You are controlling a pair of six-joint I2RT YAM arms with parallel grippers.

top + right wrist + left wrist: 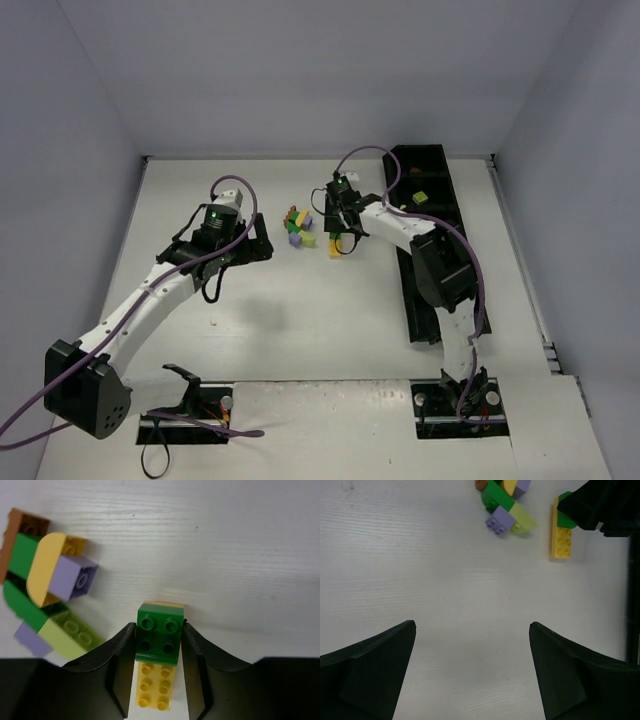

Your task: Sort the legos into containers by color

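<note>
My right gripper is shut on a dark green brick that sits on one end of a long yellow brick. The yellow brick lies on the table. In the top view this gripper is just right of the pile of legos. The pile holds green, lime, lilac, yellow and brown bricks. My left gripper is open and empty over bare table, left of the pile. In the top view it points at the pile. The black tray runs along the right.
A lime brick lies in one of the tray's far compartments. My right arm reaches across the tray's middle. The left wrist view shows the yellow brick and the right gripper's black fingers at the top right.
</note>
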